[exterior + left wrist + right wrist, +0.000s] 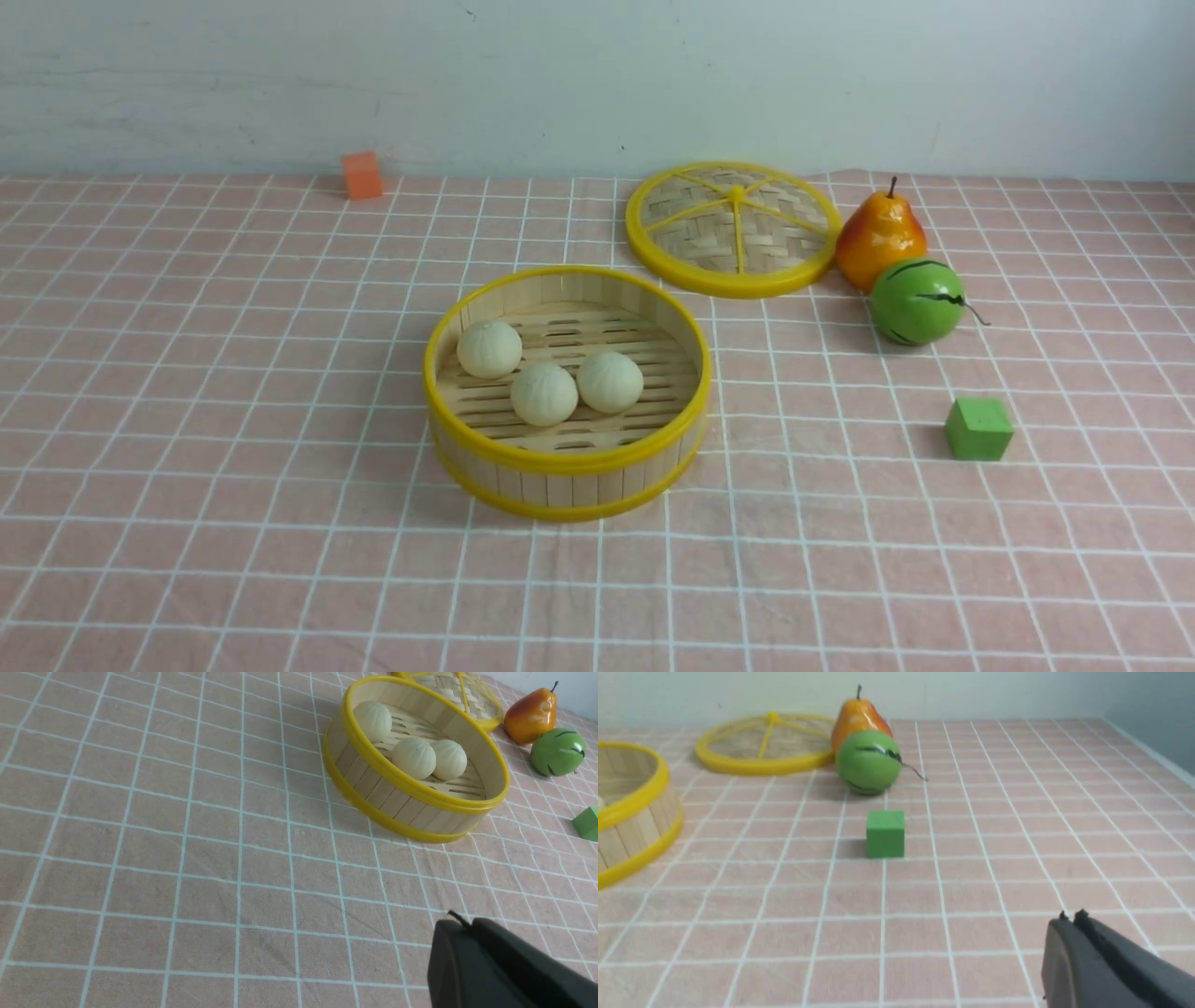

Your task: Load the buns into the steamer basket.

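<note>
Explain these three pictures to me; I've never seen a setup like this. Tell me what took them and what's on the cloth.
A two-armed robot took them. One camera looks forward from between the arms; the other two sit on its wrists. The dark shapes are the left gripper and right gripper, both closed and holding nothing. On the checked tablecloth stands a steamer basket with three buns inside. Behind it lies its lid, beside a pear and a green ball. There are also a green cube and an orange cube.
</note>
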Tool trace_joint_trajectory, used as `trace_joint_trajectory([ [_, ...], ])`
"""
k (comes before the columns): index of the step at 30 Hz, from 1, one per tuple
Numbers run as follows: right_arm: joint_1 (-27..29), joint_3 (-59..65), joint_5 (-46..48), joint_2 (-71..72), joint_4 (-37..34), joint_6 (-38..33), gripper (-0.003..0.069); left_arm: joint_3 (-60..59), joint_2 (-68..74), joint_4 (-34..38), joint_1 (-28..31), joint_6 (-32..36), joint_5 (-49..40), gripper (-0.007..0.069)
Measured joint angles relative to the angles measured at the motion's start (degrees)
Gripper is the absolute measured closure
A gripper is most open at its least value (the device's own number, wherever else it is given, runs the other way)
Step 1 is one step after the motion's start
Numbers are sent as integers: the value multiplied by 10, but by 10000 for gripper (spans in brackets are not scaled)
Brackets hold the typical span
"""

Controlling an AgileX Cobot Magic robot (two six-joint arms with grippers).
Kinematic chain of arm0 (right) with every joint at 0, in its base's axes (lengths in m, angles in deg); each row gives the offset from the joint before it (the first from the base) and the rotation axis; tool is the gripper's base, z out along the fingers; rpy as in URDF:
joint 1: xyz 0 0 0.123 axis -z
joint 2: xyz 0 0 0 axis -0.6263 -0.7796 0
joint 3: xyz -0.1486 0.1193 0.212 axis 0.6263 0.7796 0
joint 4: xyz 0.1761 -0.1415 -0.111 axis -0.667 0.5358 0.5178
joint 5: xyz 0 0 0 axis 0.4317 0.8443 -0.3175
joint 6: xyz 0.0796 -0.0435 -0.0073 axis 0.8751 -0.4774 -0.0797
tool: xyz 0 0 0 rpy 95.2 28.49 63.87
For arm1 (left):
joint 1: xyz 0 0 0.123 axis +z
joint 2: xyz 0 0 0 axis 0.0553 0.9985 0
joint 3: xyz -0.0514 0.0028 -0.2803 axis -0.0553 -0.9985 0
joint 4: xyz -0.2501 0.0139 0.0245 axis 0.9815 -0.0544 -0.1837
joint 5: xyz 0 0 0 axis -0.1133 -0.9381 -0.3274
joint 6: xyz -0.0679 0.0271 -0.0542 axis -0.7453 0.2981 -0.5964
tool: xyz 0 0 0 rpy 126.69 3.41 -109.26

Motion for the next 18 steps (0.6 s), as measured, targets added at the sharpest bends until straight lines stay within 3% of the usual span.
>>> trace_joint_trajectory([
  [7,0,-5,64,2,1,40,680,0,0,0,0,-1,1,603],
  [18,0,-6,70,2,-16,42,678,0,0,0,0,-1,1,586],
])
